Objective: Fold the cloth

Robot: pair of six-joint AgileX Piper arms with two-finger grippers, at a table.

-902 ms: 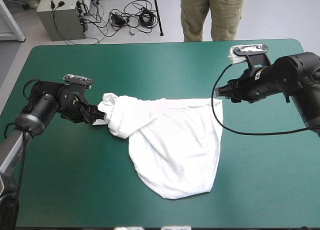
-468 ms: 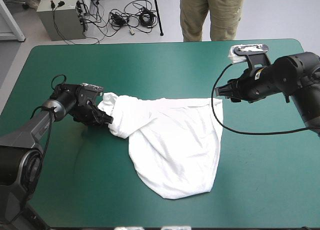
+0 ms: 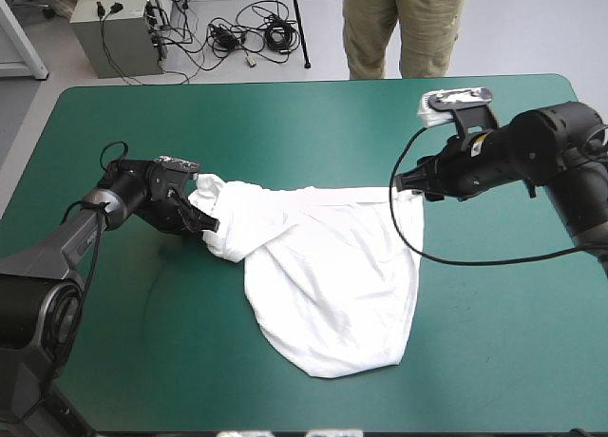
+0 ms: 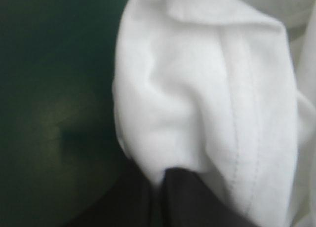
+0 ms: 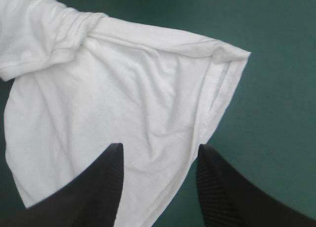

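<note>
Left gripper (image 4: pixel 159 173): clamped on a bunched fold at the left end of the T-shirt (image 3: pixel 323 275).
Right gripper (image 5: pixel 158 149): fingers (image 5: pixel 101 195) held apart, nothing gripped; the T-shirt's right corner is seen under them.
T-shirt: laid rumpled at mid-table (image 3: pixel 142 361).

Left arm (image 3: pixel 57 252): black wrist, slim grey tube link, dark round base joint. Right arm (image 3: pixel 551 152): bulkier, rounded black housings. Left pincer (image 3: pixel 204 223), right pincer (image 3: pixel 407 180): broad black fin-shaped fingers (image 5: pixel 217 187), finely ribbed surface, blunt tips.
</note>
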